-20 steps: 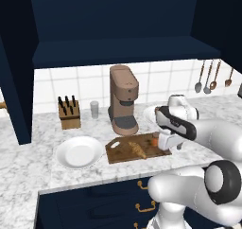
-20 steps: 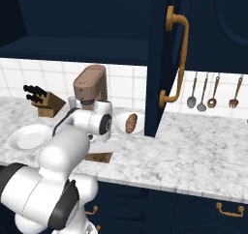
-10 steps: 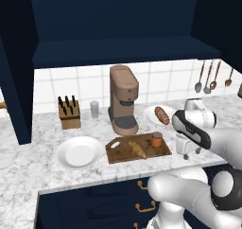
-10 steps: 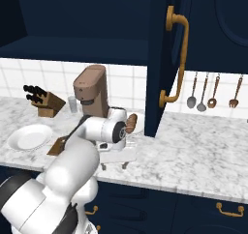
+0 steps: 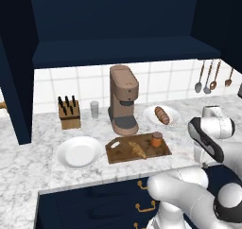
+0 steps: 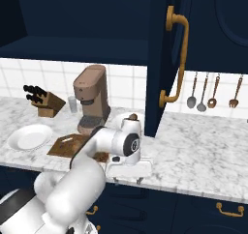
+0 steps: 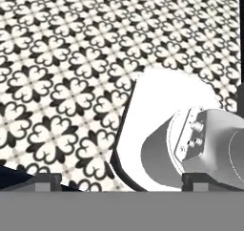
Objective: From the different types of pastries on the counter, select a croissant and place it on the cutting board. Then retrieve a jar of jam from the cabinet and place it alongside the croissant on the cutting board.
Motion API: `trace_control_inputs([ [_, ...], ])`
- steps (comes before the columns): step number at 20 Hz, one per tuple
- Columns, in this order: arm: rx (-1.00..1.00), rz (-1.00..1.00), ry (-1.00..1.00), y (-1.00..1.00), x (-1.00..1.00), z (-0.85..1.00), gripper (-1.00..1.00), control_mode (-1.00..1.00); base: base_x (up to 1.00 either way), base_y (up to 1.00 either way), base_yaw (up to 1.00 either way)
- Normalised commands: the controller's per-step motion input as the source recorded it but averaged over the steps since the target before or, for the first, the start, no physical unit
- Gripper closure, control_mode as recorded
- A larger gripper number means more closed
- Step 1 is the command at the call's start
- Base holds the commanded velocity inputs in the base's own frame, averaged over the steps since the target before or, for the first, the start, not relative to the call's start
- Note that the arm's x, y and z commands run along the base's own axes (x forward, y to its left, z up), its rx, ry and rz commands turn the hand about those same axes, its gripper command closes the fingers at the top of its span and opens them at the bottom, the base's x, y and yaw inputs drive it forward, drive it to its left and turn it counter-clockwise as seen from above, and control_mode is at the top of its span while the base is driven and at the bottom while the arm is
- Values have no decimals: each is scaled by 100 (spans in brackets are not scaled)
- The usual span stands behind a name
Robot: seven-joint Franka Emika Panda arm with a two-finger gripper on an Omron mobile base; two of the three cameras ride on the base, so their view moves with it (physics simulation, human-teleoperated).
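Jar of jam (image 5: 157, 139) | standing on cutting board (image 5: 118, 155) beside croissant (image 5: 137, 150) | gripper (image 6: 129, 181) has withdrawn past counter edge, fingers spread, empty | placement apparently complete

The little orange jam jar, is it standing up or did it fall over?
Standing up. The jar of jam sits upright on the cutting board, its darker lid on top, just right of the croissant.
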Motion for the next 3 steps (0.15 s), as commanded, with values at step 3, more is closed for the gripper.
trace_control_inputs([
  [3, -1, 0, 8, -77, -53, -5, -100, -100, 0, 0, 0],
])
